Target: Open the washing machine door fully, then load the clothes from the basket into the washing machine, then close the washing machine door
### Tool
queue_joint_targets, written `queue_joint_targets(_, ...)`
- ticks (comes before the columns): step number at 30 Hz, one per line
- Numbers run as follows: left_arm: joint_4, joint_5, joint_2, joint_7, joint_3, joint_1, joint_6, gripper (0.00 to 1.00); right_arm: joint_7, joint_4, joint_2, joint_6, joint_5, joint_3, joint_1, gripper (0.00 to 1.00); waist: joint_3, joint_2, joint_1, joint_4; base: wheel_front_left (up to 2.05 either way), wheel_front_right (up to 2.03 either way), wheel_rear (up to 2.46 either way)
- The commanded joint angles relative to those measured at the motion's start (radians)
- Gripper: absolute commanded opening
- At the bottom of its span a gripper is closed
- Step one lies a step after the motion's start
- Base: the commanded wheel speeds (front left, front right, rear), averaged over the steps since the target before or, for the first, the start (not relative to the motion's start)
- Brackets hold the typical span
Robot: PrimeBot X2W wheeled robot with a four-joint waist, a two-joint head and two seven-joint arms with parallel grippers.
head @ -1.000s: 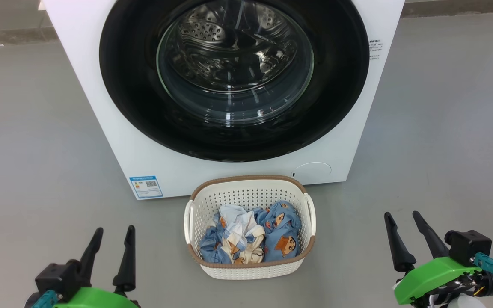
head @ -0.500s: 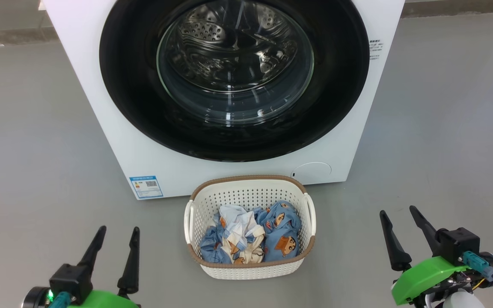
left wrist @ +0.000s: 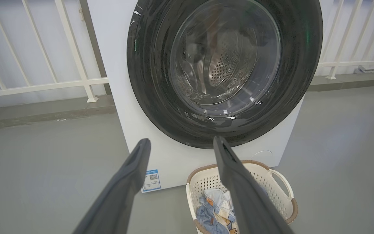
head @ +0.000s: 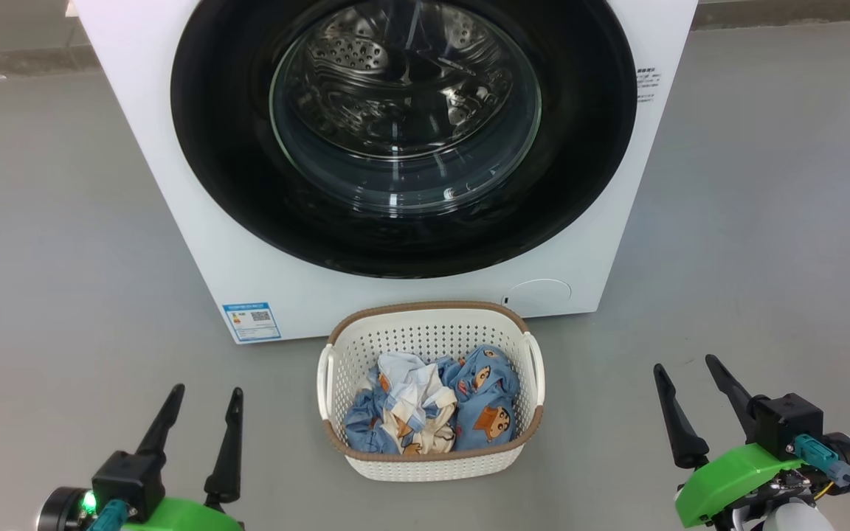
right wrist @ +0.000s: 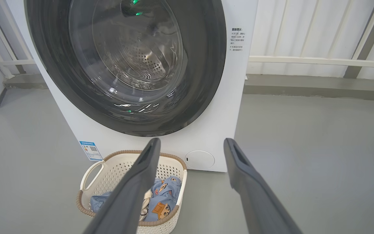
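Currently both arms sit low and out front. Left end effector (head: 206, 389): fingers spread wide with nothing between them, over bare floor (head: 63, 243) to the left of the basket. Right end effector (head: 685, 363): likewise wide and empty, to the right of the basket and well apart from it.

Between the two, the basket (head: 425, 306) stands on the floor just in front of the washing machine (head: 196, 251), roughly centred under the door. The clothes (head: 432, 409) lie bunched in its near half, below the rim.

The washing machine door (head: 404, 125) is shut flush, so step one is not yet done.

Handling, my guess:
- **Door:** rigid and latched. It wants a firm pull, then swings on an arc.
- **Hold on the door:** the glossy black ring looks slick and the glass bowl offers no hold. I can make out no handle, and the hinge side is not evident. A fingertip hooked behind the ring's outer edge seems the likeliest purchase.
- **Clothes:** soft and light, and they will sag and trail. Pinch deep into the bunch from above.

Room: open floor on both sides of the machine. The basket stands close beneath the door's lower edge; the swing probably clears its rim, but it is worth watching. The railing (left wrist: 44, 86) is behind the machine, out of the way.
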Motion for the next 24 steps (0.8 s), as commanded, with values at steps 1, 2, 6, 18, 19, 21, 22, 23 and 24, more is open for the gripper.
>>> queue_joint_targets(1,-0.019,0.01,0.013,-0.012,0.036,-0.045,-0.006,1.0,-0.011,-0.022,-0.007,0.002,-0.005,0.021,-0.04,1.0,0.001,-0.0001,-0.0001,0.0,0.0,0.0,0.0)
queue_joint_targets(2,-0.018,0.011,0.012,-0.012,0.036,-0.045,-0.006,1.0,-0.011,-0.021,-0.007,0.002,-0.005,0.021,-0.04,1.0,0.001,-0.0001,-0.0001,0.0,0.0,0.0,0.0)
queue_joint_targets(6,-0.015,0.014,0.011,-0.012,0.038,-0.044,-0.006,1.0,-0.011,-0.021,-0.008,0.002,-0.003,0.02,-0.04,1.0,0.001,-0.0001,-0.0001,0.0,0.0,0.0,0.0)
queue_joint_targets(18,-0.018,0.034,0.012,-0.012,0.04,-0.045,-0.007,1.0,-0.011,-0.023,-0.009,0.002,0.002,0.019,-0.039,1.0,0.002,-0.0001,-0.0001,-0.001,0.02,0.02,-0.04)
queue_joint_targets(19,-0.018,0.037,0.012,-0.012,0.04,-0.045,-0.006,1.0,-0.011,-0.023,-0.009,0.002,0.002,0.019,-0.04,1.0,0.002,-0.0001,-0.0001,-0.001,0.23,0.23,-0.46)
queue_joint_targets(21,-0.018,0.041,0.012,-0.012,0.04,-0.046,-0.006,1.0,-0.011,-0.024,-0.008,0.002,0.002,0.018,-0.04,1.0,0.002,-0.0001,-0.0001,-0.001,0.35,0.35,-0.7)
queue_joint_targets(22,-0.018,0.042,0.012,-0.012,0.041,-0.046,-0.006,1.0,-0.011,-0.025,-0.008,0.002,0.001,0.018,-0.04,1.0,0.002,-0.0001,-0.0001,-0.001,0.47,0.47,-0.94)
queue_joint_targets(23,-0.017,0.044,0.011,-0.012,0.041,-0.046,-0.006,1.0,-0.012,-0.025,-0.007,0.002,0.001,0.017,-0.039,1.0,0.002,-0.0001,-0.0001,-0.001,0.55,0.55,-1.09)
queue_joint_targets(24,-0.018,0.045,0.011,-0.012,0.041,-0.046,-0.006,1.0,-0.012,-0.026,-0.007,0.002,0.001,0.017,-0.039,1.0,0.002,-0.0001,-0.0001,-0.001,0.63,0.63,-1.25)
